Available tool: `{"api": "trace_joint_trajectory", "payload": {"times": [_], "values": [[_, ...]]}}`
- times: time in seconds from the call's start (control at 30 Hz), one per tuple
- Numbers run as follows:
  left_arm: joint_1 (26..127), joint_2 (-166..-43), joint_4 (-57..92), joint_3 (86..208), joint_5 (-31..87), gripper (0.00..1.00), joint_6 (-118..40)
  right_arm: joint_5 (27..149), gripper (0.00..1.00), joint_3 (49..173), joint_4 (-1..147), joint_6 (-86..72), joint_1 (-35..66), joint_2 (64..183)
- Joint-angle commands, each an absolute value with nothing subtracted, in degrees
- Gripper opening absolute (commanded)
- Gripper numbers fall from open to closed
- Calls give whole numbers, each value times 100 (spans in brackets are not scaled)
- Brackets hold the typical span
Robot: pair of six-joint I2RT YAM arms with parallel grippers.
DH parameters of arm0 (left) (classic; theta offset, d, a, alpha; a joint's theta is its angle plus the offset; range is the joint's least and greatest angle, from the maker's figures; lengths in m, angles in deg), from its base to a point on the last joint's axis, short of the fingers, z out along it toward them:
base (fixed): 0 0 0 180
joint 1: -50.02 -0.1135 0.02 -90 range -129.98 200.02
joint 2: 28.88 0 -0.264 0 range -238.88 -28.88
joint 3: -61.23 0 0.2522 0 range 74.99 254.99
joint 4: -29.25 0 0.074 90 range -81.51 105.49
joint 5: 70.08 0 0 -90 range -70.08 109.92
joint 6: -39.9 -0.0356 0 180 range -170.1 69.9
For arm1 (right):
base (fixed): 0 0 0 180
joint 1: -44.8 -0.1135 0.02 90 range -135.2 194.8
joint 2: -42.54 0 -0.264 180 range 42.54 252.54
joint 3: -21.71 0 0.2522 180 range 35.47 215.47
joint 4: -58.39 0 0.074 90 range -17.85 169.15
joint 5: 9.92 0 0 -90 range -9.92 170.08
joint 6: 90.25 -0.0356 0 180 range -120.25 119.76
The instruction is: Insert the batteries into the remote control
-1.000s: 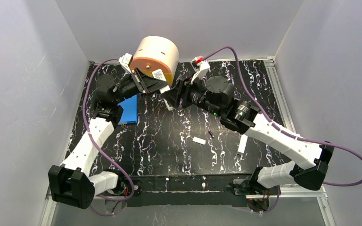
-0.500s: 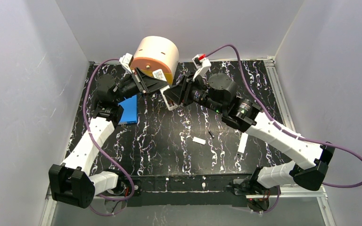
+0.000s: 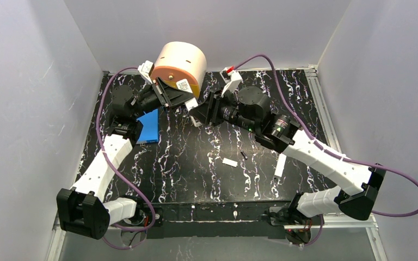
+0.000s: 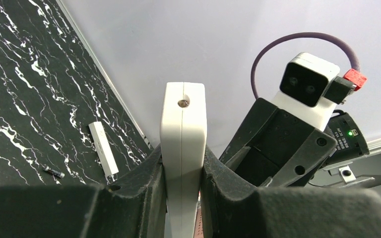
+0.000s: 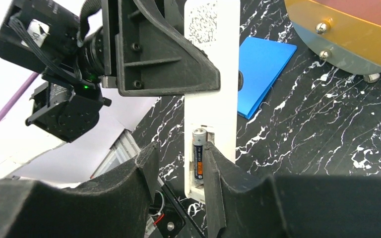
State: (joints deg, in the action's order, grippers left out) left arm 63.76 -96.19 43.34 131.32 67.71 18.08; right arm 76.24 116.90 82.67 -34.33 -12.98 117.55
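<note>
My left gripper (image 4: 182,158) is shut on the white remote control (image 4: 182,129) and holds it edge-on above the back of the table. In the right wrist view the remote control (image 5: 223,124) shows its open compartment, with one battery (image 5: 199,153) lying in it. My right gripper (image 5: 179,148) is open around that end. Its right finger lies against the battery and its left finger stands apart. From above, both grippers meet at the remote (image 3: 197,122). A second battery (image 3: 244,154) lies on the table.
A small white cover piece (image 3: 229,162) lies beside the loose battery, and a long white bar (image 3: 279,167) lies to its right. A blue pad (image 3: 149,126) sits at the left. A peach and orange cylinder (image 3: 180,65) stands at the back wall.
My right wrist shifted a little at the remote's end and came back. The left arm and the remote have held still.
</note>
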Motion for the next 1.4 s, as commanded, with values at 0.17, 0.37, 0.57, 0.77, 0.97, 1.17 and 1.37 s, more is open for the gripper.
{"api": "trace_joint_trajectory", "payload": {"times": [0.17, 0.37, 0.57, 0.77, 0.97, 1.17, 1.37], "values": [[6396, -9588, 4508, 13416, 6857, 0, 1809, 7819, 45, 11653, 8159, -3400, -1310, 11732], [6399, -9588, 4508, 13367, 6850, 0, 1802, 7709, 45, 11638, 8148, -3421, -1306, 11680], [6399, -9609, 4508, 13395, 6841, 0, 1785, 7136, 55, 11663, 8114, -3462, -1305, 11420], [6399, -9705, 4518, 13552, 6737, 0, 1712, 7420, 79, 11358, 7043, -3875, -1302, 10911], [6399, -9717, 4513, 13779, 6334, 0, 1702, 6117, 84, 10811, 7101, -5024, -1308, 10556], [6399, -9657, 4518, 13897, 5881, 0, 1916, 5690, 95, 10122, 6981, -6477, -1309, 10466], [6407, -9673, 4563, 13749, 5726, 0, 2282, 6360, 99, 10167, 5858, -6784, -1307, 11028]]}}
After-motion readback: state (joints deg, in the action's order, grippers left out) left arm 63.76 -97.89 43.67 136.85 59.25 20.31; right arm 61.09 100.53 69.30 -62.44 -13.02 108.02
